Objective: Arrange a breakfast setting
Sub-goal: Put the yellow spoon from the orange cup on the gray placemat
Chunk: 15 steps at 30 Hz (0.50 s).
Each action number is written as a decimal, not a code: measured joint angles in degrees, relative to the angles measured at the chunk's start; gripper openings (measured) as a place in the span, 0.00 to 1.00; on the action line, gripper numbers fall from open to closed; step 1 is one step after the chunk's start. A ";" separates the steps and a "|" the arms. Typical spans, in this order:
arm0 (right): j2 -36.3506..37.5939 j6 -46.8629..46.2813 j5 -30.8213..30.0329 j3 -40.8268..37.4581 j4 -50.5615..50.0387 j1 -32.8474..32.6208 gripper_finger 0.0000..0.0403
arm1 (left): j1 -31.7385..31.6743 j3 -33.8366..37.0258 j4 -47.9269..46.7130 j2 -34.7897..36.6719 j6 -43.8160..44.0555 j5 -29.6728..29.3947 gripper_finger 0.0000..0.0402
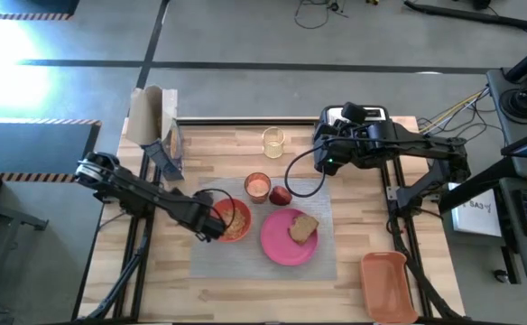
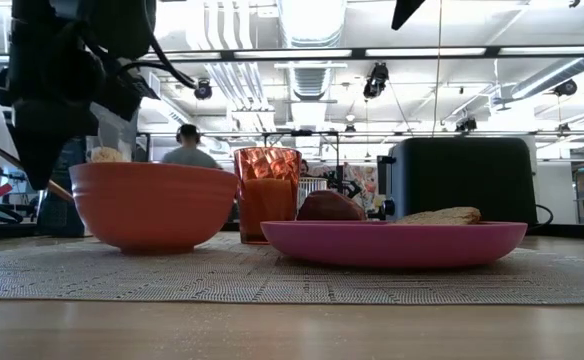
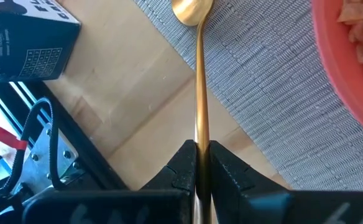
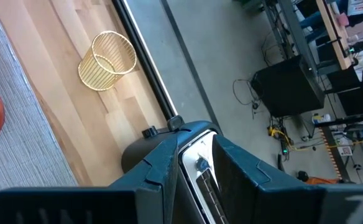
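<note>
On the grey placemat (image 1: 263, 257) stand an orange-red bowl (image 1: 235, 219) with cereal, a pink plate (image 1: 281, 246) bearing a toast slice (image 1: 303, 228), a glass of orange drink (image 1: 257, 187) and a red fruit (image 1: 280, 195). My left gripper (image 1: 211, 226) hovers at the bowl's left side, shut on a golden spoon (image 3: 200, 74). The spoon's bowl end (image 3: 191, 9) points away from the fingers, over the mat's left edge. My right gripper (image 1: 325, 155) hangs high by the toaster (image 1: 358, 116), open, with nothing between its fingers (image 4: 163, 168). My left gripper pinches the spoon's handle (image 3: 200, 134) between its two fingers (image 3: 181, 165), back from the bowl end. The fingers slant steeply down and the handle runs along them, sticking out ahead. Whether the spoon's tip touches the mat cannot be told.
A pale yellow glass (image 1: 273, 142) stands on the far side of the table. A dark carton (image 1: 167, 153) and a paper bag (image 1: 151, 113) stand at the far left. An orange bin (image 1: 388, 284) sits at the near right. Bare wood lies left of the mat.
</note>
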State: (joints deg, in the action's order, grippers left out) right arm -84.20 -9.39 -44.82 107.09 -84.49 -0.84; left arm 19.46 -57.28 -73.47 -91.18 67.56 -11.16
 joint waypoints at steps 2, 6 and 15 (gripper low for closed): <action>0.00 0.00 0.00 0.00 0.00 0.02 0.23 | 0.00 0.00 0.09 -0.73 0.62 -0.09 0.02; 0.00 0.00 0.00 0.00 0.00 0.02 0.23 | 0.02 0.01 0.08 -2.58 1.17 -0.07 0.02; 0.00 0.00 -0.02 0.00 0.00 0.00 0.23 | 0.00 0.13 1.76 -5.60 2.09 0.42 0.07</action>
State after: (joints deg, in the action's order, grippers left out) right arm -84.20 -9.39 -44.84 107.09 -84.49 -0.84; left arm 19.46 -57.14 -71.71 -96.78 69.64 -10.74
